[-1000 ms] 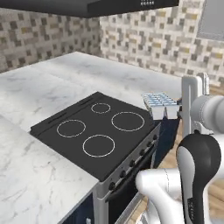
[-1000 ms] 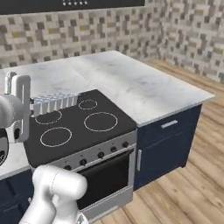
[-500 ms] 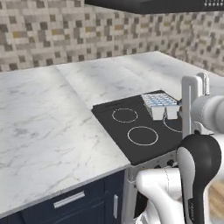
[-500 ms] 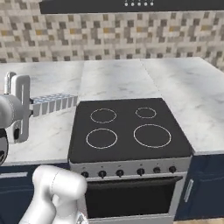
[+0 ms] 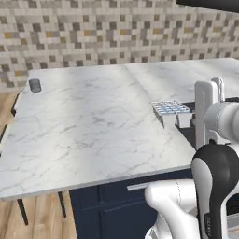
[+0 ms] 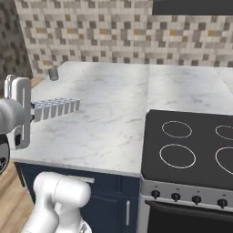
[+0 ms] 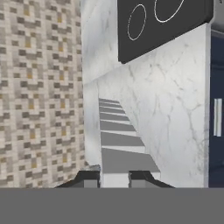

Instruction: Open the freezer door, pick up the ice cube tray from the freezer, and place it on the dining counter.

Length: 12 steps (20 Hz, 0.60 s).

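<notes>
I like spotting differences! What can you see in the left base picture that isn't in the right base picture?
Left base view alone: a second dark stool leg below the counter's near edge. Right base view alone: the black stovetop with white rings and the oven knobs. Both share the gripper shut on the ice cube tray above the marble counter, a small grey cup, and the mosaic wall.

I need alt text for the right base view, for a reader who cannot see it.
The gripper holds the ice cube tray level above a white marble counter, its jaws shut on the tray's end. A black stove sits right, a mosaic tile wall behind.
</notes>
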Available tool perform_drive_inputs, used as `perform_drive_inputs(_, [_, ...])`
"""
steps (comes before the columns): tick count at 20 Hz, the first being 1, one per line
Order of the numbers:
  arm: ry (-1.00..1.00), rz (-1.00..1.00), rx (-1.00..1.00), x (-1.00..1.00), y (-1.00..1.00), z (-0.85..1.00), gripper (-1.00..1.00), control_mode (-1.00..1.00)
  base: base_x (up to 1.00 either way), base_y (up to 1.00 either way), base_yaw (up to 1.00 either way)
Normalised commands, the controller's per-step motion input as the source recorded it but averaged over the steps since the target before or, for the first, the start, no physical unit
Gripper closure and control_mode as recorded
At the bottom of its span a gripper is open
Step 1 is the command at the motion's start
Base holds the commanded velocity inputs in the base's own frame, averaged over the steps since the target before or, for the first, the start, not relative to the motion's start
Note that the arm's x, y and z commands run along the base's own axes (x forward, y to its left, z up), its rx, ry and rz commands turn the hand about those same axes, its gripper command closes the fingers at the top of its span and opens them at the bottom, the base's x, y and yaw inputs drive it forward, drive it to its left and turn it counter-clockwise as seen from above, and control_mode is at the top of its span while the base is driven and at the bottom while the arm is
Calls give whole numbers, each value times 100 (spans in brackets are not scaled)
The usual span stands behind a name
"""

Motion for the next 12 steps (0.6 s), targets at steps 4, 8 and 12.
perform_drive_inputs(4, [0,0,0,0,0,0,100,100,19,58,26])
perform_drive_inputs(8, [0,0,0,0,0,0,100,100,6,87,23])
perform_drive_inputs(12, [0,0,0,0,0,0,100,100,0,100,8])
